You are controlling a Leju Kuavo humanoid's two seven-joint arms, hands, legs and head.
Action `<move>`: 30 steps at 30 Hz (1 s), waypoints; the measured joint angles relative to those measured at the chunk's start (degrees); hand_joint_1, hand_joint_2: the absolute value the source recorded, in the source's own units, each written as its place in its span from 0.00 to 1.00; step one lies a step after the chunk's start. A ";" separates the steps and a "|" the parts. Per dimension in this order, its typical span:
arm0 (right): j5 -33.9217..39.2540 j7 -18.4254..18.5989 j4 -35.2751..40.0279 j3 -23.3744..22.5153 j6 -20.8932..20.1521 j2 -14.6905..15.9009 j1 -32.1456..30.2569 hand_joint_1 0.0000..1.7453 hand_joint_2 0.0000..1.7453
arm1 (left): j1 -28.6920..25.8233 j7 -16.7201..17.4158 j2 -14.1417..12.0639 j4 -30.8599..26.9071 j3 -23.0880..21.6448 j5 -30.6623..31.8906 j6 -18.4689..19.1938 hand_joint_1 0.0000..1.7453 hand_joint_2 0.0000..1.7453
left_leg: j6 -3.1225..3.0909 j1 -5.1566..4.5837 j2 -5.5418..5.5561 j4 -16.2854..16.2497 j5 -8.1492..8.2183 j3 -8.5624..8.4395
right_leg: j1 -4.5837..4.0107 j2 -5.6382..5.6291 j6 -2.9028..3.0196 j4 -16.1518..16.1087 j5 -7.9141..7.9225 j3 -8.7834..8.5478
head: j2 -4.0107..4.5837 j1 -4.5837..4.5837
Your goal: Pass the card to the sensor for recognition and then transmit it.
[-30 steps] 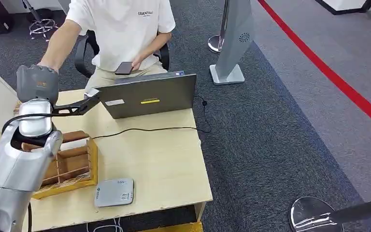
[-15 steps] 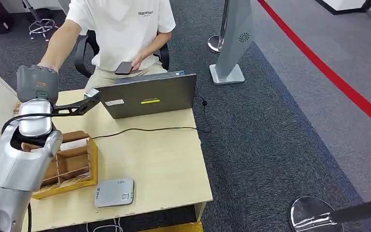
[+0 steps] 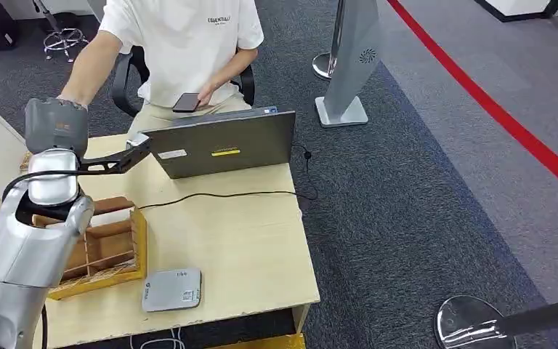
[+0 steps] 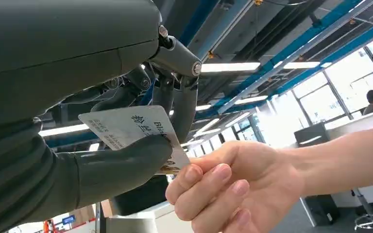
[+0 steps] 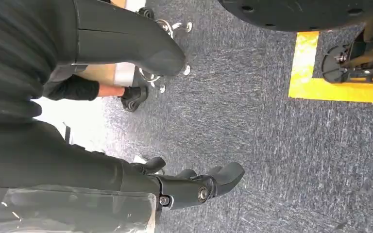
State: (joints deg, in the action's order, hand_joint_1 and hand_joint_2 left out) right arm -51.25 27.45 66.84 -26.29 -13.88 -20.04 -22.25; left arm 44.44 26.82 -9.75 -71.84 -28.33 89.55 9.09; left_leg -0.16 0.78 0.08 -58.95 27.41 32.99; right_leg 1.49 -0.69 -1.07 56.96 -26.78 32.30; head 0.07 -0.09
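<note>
Left hand [image 4: 102,160] holds the white card [image 4: 131,133] pinched between thick thumb and darker fingers, raised up at the far left of the desk [image 3: 247,247]. A person's hand [image 4: 228,187] grips the card's free edge with fingertips, so both hold it at once. In the head view the left arm [image 3: 40,218] rises over the desk's left side and hides the card itself; the seated person in a white shirt [image 3: 189,43] reaches an arm toward it. Right hand [image 5: 194,187] hangs over the grey carpet [image 5: 272,145], fingers loosely curled with space between them, holding nothing. On the desk: grey sensor [image 3: 172,289] flat at the near edge, wooden compartment box [image 3: 112,251] just left of it, open laptop [image 3: 225,145] at the far edge, black cable [image 3: 218,195] running across the middle. Person's other hand holds a phone [image 3: 187,102] behind the laptop.
</note>
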 joint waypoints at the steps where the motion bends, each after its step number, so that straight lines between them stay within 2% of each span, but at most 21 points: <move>1: 0.00 0.00 0.00 0.00 0.00 0.00 0.00 0.00 1.00 | 0.00 0.00 0.00 0.00 0.00 0.00 0.13 0.00 1.00 | 0.00 0.00 0.00 0.00 0.00 0.00 | 0.00 0.00 0.00 0.00 0.00 0.00 | 0.00 0.00; 30: 1.01 0.96 0.61 0.39 0.15 -0.02 -0.06 0.00 1.00 | -0.06 -1.16 0.31 -0.02 0.00 0.00 1.27 0.00 1.00 | 0.03 0.00 0.01 0.00 -0.03 -0.02 | 0.00 0.01 -0.01 0.01 0.02 -0.02 | 0.00 0.00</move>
State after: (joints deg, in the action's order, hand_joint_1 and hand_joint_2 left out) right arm -50.25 28.41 67.45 -25.90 -13.73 -20.06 -22.31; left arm 44.38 25.66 -9.44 -71.87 -28.33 89.55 10.36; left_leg -0.13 0.78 0.09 -58.95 27.38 32.97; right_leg 1.49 -0.67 -1.08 56.97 -26.77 32.28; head 0.07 -0.09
